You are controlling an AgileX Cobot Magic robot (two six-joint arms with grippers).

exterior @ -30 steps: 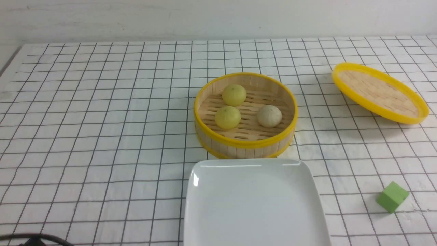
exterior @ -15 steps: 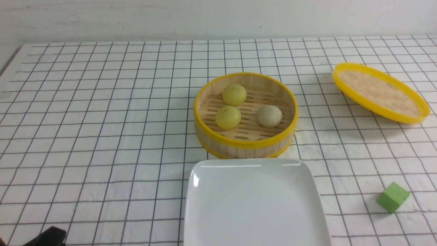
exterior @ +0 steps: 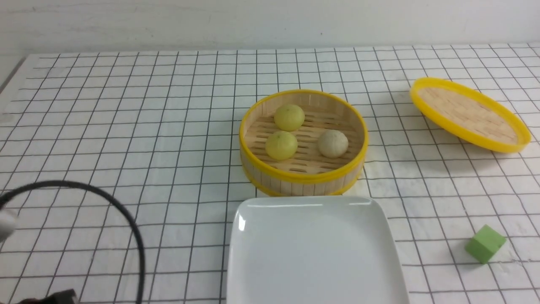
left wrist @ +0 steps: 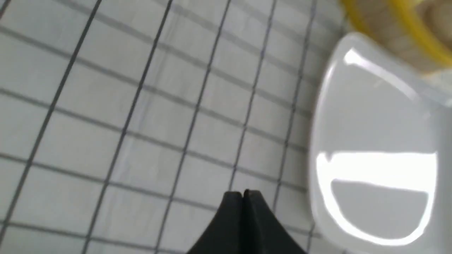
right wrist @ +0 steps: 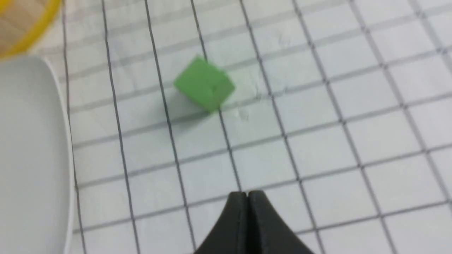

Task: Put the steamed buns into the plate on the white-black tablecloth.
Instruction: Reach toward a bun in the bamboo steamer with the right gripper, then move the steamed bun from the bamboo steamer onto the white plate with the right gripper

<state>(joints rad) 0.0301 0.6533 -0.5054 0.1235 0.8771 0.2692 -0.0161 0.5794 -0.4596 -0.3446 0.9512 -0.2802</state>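
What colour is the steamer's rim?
The steamer's rim is bright yellow; it shows best in the front view.

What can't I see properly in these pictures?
- Plate: its near edge is cut off by the front view's bottom.
- Steamer: blurred in the left wrist view, cut off by the edge.
- Buns' undersides: hidden in the front view by the buns themselves.
- Right gripper: outside the front view.
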